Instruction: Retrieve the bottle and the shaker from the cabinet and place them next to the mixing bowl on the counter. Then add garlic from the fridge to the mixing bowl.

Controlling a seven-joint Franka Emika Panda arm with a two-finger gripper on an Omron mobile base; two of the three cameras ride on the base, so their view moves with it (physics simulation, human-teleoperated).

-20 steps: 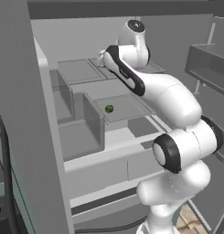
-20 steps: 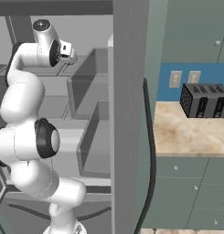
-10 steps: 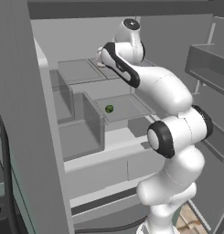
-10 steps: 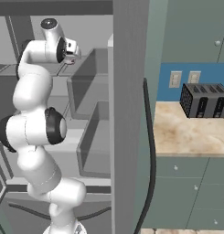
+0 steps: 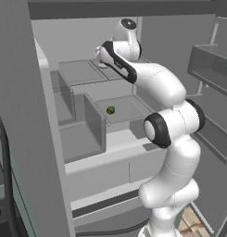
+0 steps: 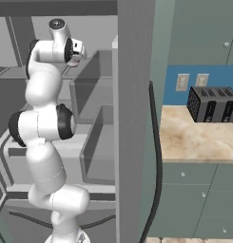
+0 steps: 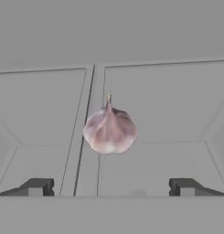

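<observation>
Hand (image 7: 111, 187) with its 2 fingertips (image 7: 38, 186) set wide apart and holding nothing, aimed into the open fridge (image 5: 82, 139). Just beyond the tips and centred between them, the garlic (image 7: 109, 130) sits on an upper fridge shelf (image 7: 168, 119), stem up, untouched. Farther right, a toaster (image 6: 214, 104) stands on the surface (image 6: 194, 137) against the blue wall.

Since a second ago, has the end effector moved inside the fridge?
Yes. The end effector has shifted left, toward the fridge's back wall, away from the small green item on the shelf.
</observation>
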